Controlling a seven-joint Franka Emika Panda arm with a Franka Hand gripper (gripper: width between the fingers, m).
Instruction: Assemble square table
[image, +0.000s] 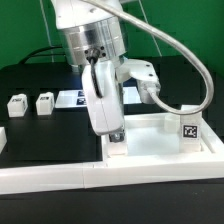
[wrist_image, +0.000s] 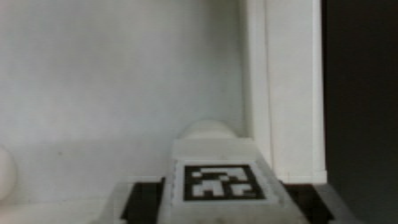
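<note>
Exterior view: claw (image: 108, 128) hangs at picture centre, pointing straight down over the near corner of the square slab (image: 152, 140). The slab lies flat on the black surface (image: 40, 135), at about 4 o'clock from the claw, raised rim up. Tag (image: 188, 130) on a leg standing on the slab faces the camera, at 3 o'clock from the claw.

Claw state: narrow, clamped on one leg (wrist_image: 217, 165). Wrist view shows that leg's tagged face between the two dark fingers (wrist_image: 135, 196), rounded tip pointing away from the camera. Beyond the tip is the white slab floor, with the rim (wrist_image: 285, 90) running beside the leg and the black surface past it. Cannot tell whether the leg tip touches the slab.

Two loose legs (image: 17, 105) (image: 44, 102) lie side by side at 9 o'clock from the claw, well apart from the slab, tags facing the camera. Marker board (image: 68, 98) lies flat just behind the arm, at about 10 o'clock, partly hidden. Long white border wall (image: 120, 172) runs along the front edge at 6 o'clock, just beside the slab. Grey cable (image: 190, 55) loops from the wrist toward 2 o'clock.
</note>
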